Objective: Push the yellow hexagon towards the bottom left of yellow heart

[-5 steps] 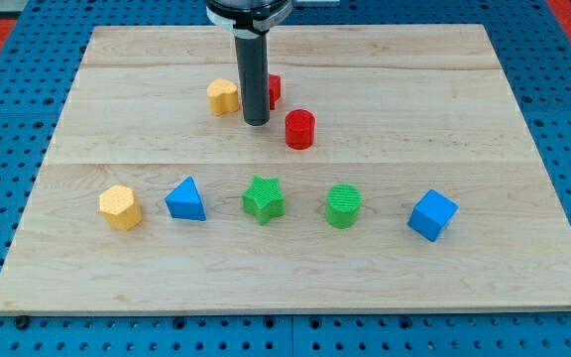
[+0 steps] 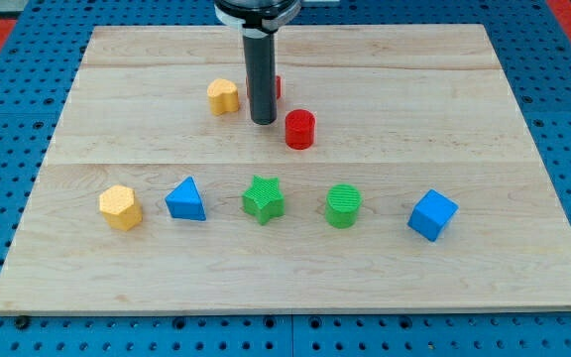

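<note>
The yellow hexagon (image 2: 120, 207) lies near the board's left side, in the lower row. The yellow heart (image 2: 223, 95) lies in the upper middle of the board, well above and to the right of the hexagon. My tip (image 2: 263, 121) rests just right of the heart and just left of the red cylinder (image 2: 299, 129). The rod hides most of a second red block (image 2: 277, 86) behind it. The tip is far from the hexagon.
In the lower row, right of the hexagon, lie a blue triangle (image 2: 185, 199), a green star (image 2: 264, 198), a green cylinder (image 2: 344, 205) and a blue cube (image 2: 432, 214). The wooden board (image 2: 513, 119) sits on a blue pegboard.
The rod has shifted slightly to the right, away from the yellow heart. No block has moved.
</note>
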